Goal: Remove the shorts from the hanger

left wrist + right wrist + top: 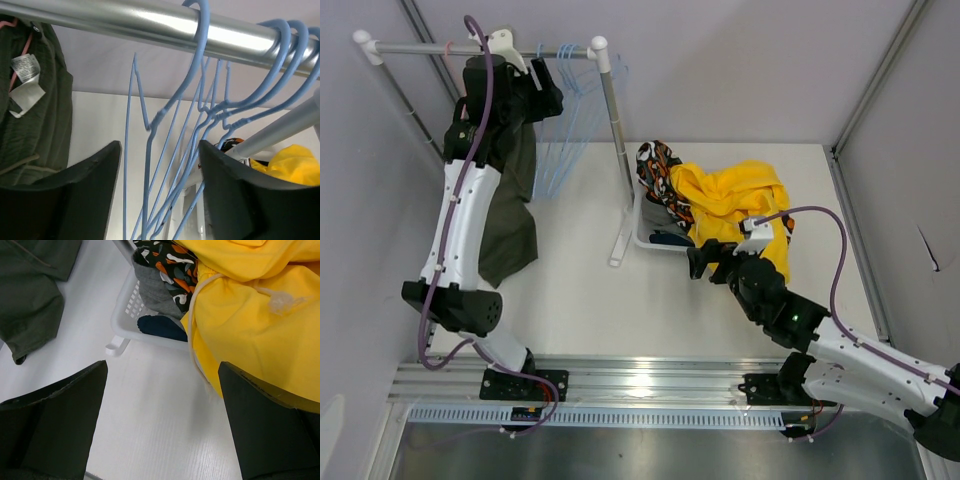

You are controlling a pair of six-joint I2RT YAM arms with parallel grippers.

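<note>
Olive green shorts (515, 200) hang from a pink hanger on the rail (430, 47) at the left; their waist and label show in the left wrist view (30, 120). Several empty blue hangers (200, 100) hang beside them. My left gripper (535, 95) is open just under the rail, jaws facing the blue hangers, right of the olive shorts. Yellow shorts (735, 200) lie over a white basket (645, 238), with patterned (167, 267), grey (155, 290) and navy (161, 326) shorts inside. My right gripper (705, 262) is open and empty above the table, just in front of the basket.
The rack's white upright (615, 130) and foot (620, 245) stand between the hanging shorts and the basket. Metal frame posts run along the right wall (865, 250). The arms' mounting rail (640, 380) runs along the near edge.
</note>
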